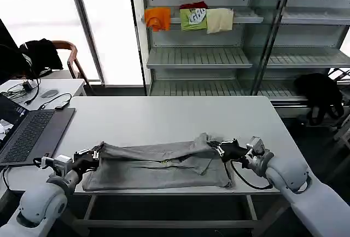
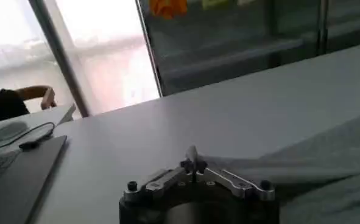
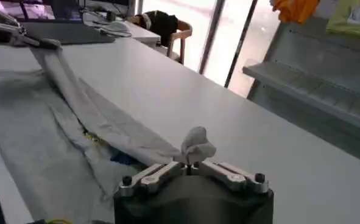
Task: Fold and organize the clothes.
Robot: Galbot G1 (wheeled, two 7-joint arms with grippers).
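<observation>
The light grey shirt (image 1: 158,166) lay spread across the near edge of the white table (image 1: 164,116), low in the centre of the head view, its upper edge doubled over into a long fold running from left to right. The left gripper (image 1: 97,155) sat at the lower left of that frame, pinched tight on the left end of the folded edge, where the cloth rose slightly off the table. In the left wrist view the same gripper (image 2: 192,159) had a small peak of grey fabric nipped between its closed tips, with the rest of the shirt (image 2: 326,164) trailing off to the right side of the frame. The right gripper (image 1: 214,145) was at the lower right of the head view, clamped on the other end of the fold. Its wrist view showed a little tuft of cloth sticking up from the closed gripper (image 3: 194,159), the shirt (image 3: 58,134) stretching off toward the upper left, a bit of coloured print showing under the fold. A laptop (image 1: 27,133) stood open at the left edge of the table.
</observation>
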